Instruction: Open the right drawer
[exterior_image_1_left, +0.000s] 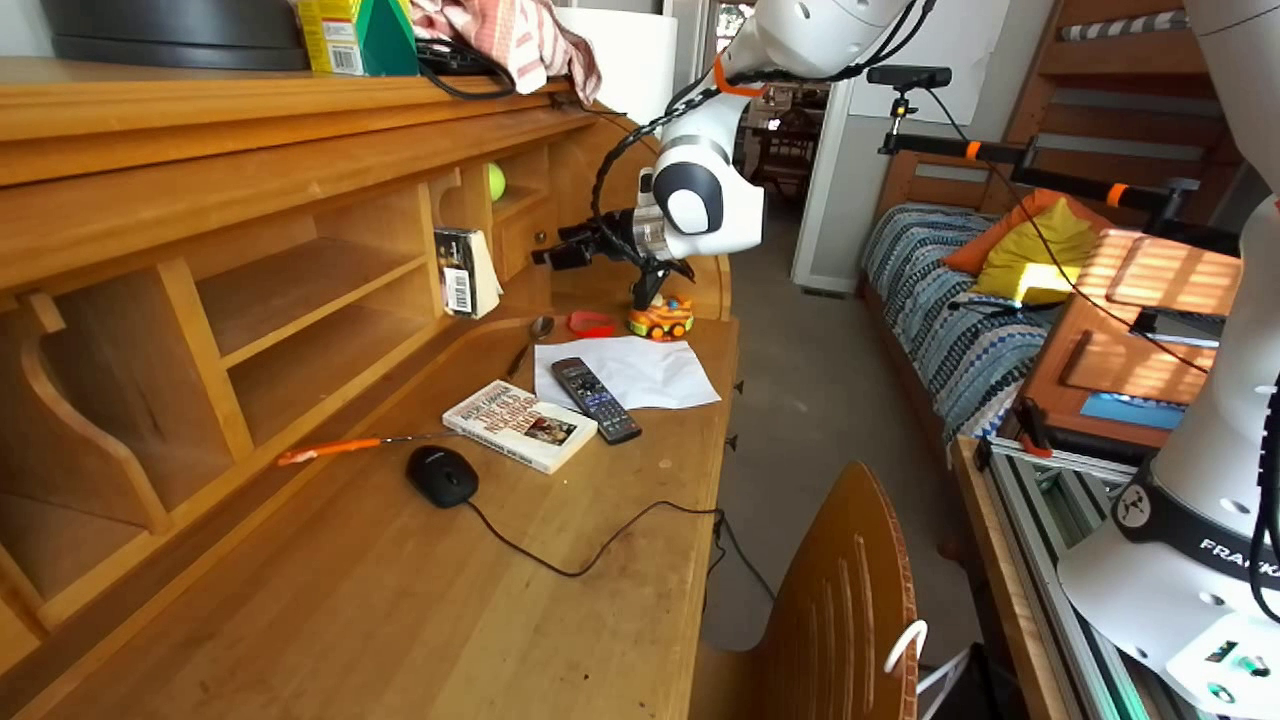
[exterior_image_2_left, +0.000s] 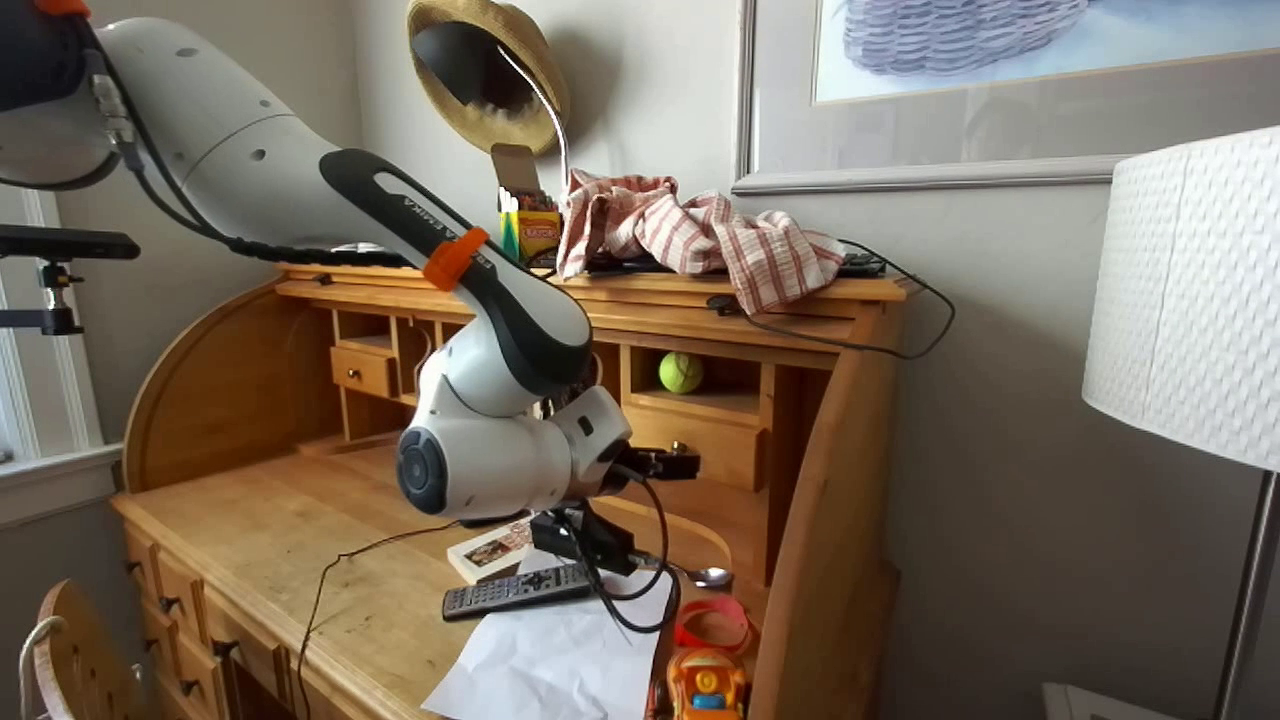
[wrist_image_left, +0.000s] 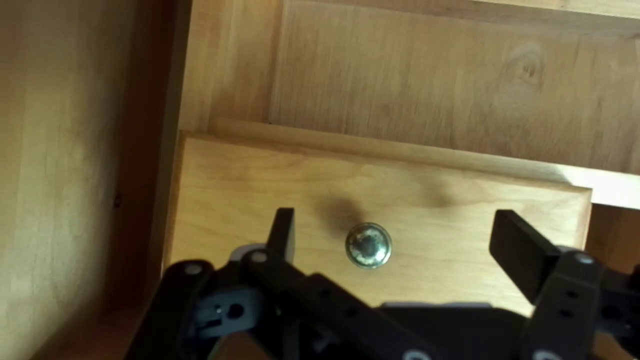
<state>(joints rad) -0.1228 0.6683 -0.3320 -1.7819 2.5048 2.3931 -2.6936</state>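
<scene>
The right drawer has a pale wooden front and sits in its slot at the desk's far right end. It shows in both exterior views, as the drawer front with its knob on it. In the wrist view the round metal knob lies between my gripper's spread fingers, nearer the left one, with neither finger touching its sides. Nothing is held. An exterior view has the black fingers right at the knob's height; how far they stand off the drawer front is hard to judge.
A tennis ball sits in the pigeonhole above the drawer. The desk's side panel rises close by. Below lie a spoon, a red ring, a toy car, paper and a remote.
</scene>
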